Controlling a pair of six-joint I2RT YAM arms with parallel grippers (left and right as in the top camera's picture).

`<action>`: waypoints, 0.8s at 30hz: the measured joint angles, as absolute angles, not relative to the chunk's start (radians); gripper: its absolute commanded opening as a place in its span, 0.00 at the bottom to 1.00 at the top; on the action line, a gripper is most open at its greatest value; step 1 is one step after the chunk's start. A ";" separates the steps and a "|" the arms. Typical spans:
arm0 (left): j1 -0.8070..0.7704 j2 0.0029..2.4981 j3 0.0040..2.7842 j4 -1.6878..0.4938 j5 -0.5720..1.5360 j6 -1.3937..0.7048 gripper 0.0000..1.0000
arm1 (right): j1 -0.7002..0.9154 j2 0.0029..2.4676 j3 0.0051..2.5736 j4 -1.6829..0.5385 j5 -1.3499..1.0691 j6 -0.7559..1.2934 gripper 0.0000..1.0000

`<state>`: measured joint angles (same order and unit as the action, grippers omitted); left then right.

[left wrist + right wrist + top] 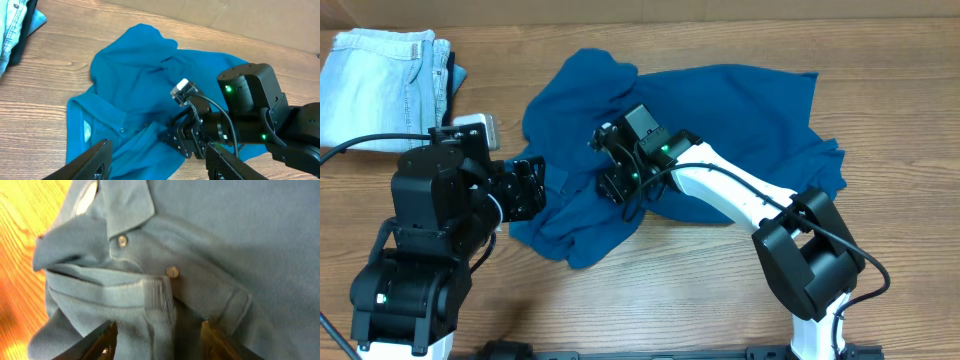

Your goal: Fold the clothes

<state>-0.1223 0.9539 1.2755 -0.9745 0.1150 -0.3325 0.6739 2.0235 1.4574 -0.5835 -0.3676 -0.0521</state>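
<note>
— Where is the polo shirt (740, 110)?
— Crumpled on the counter (620, 310), right under your right fingers (102, 342). Its button placket (200, 287) lies just ahead of them.
— Are they gripping it?
— No. They stand wide, with a fold of cloth lying loose between them. Your left fingers (95, 162) are wide too and hold nothing; the collar (80, 112) is just ahead.

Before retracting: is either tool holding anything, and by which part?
Nothing held: left tool and right tool both stand open above the teal-blue knit polo shirt.
</note>
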 measured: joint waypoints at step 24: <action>-0.122 0.959 1.275 -0.975 0.115 -0.332 0.64 | 0.674 2.086 1.457 -0.561 -0.476 -0.080 0.52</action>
<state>-0.1223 0.9588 1.2755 -0.9749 0.1146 -0.3325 0.6739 2.0857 1.4567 -0.5606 -0.4759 -0.0795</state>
